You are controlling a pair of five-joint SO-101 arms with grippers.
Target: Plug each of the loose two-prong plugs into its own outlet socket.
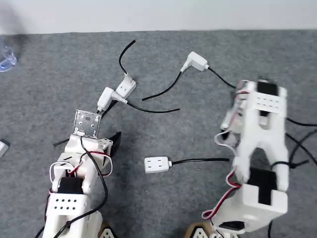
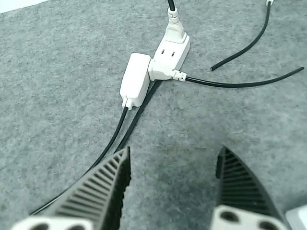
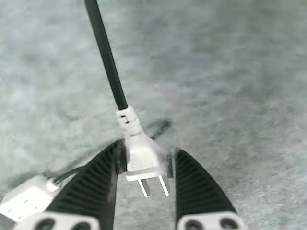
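My right gripper (image 3: 145,154) is shut on a white two-prong plug (image 3: 140,155), held just above the carpet with its prongs bare and its black cable (image 3: 105,52) running away. A white outlet socket (image 3: 24,203) lies close beside it, the same outlet socket (image 1: 157,164) in the high view. My left gripper (image 2: 175,154) is open and empty, a short way from a white outlet block (image 2: 173,51) with a plug (image 2: 163,72) seated in its side and a second white outlet block lying against it. Another plug (image 1: 196,62) lies at the far middle, seated in an outlet socket.
Black cables (image 1: 158,110) trail across the grey carpet between the plugs. The right arm (image 1: 260,129) stands over the right side, with wires around it. A clear object (image 1: 6,58) sits at the far left edge.
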